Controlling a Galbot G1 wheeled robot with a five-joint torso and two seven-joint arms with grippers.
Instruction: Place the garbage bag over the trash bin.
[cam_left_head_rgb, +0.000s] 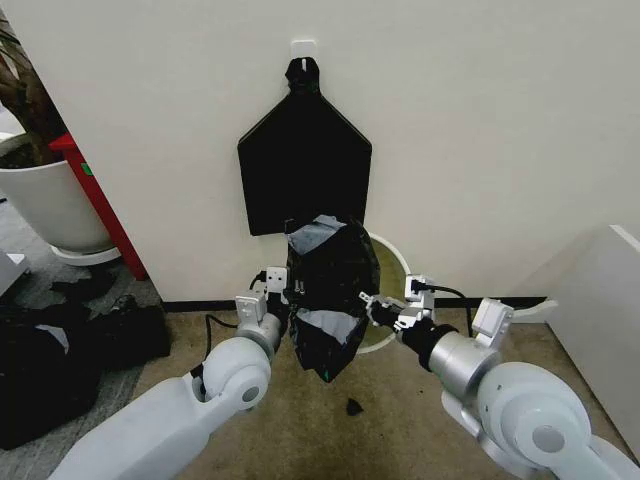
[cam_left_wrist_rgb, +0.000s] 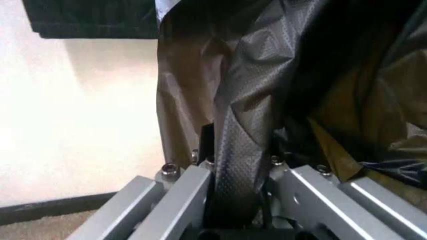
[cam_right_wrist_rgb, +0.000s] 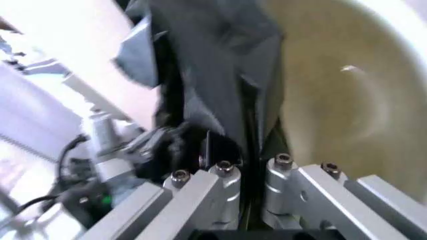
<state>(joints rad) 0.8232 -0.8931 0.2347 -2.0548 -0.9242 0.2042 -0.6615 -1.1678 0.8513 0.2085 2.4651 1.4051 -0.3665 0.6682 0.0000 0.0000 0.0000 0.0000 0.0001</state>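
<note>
I held the garbage bag up between my two arms, over the carpeted floor close to the wall. My left tool was clenched on the bag's edge on one side; in the left wrist view a twisted fold of the glossy film ran straight down between the closed fingers. My right tool gripped the opposite edge, and in its wrist view the black plastic disappeared into the narrow slot between its fingers. The bag hung crumpled and mostly collapsed, its lower end dangling free above the floor.

The trash bin stood on the floor against the wall, directly behind the bag and partly hidden by it; the right wrist view looked into its cream interior.

As I judged it, the step in hand was opening the mouth wide enough to clear the rim. To do that well I needed both grips kept firm, the two tools drawn apart evenly so the film stretched without tearing, and the opening brought level over the bin before lowering. With the bag this bunched, I could not tell where its true mouth lay, so spreading slowly mattered most.
</note>
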